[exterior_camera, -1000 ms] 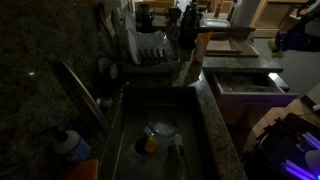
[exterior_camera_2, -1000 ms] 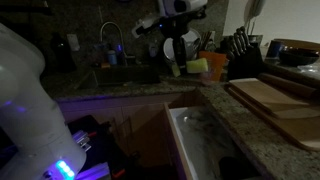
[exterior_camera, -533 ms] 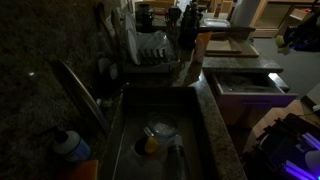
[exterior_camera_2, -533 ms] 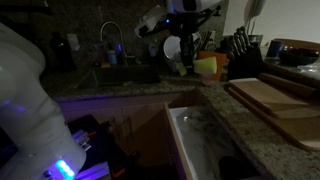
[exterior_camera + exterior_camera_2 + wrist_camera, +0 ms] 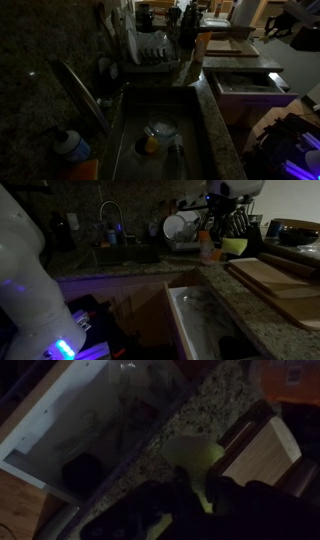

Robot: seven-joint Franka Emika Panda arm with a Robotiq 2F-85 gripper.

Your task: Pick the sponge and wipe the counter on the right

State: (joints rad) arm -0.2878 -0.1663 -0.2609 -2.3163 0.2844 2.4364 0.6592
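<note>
Wrist view: your tool [image 5: 200,488] is clenched on the sponge [image 5: 196,460], a yellow-green block sticking out past the dark fingers [image 5: 150,500]. Under it is the speckled granite worktop [image 5: 195,405]. The wooden cutting board [image 5: 268,450] sits just beside the sponge on one side, and an open white drawer [image 5: 85,420] lies past the worktop edge on the other. The sponge isn't touching the granite; it's held well above it.

In an exterior view the sponge [image 5: 236,247] hangs under the tool [image 5: 228,235], well above the worktop [image 5: 215,295]. It's between the dish rack [image 5: 180,227] and the cutting board [image 5: 272,278], with the knife block [image 5: 240,225] behind it. Sink [image 5: 120,255] and faucet [image 5: 110,218] are well apart from it, off to the side.

In an exterior view the arm [image 5: 300,22] is just a blur at the frame edge, so tool and sponge aren't readable there. The sink basin [image 5: 125,125] holds a glass bowl [image 5: 160,130] with a small orange object [image 5: 150,145] touching it.
</note>
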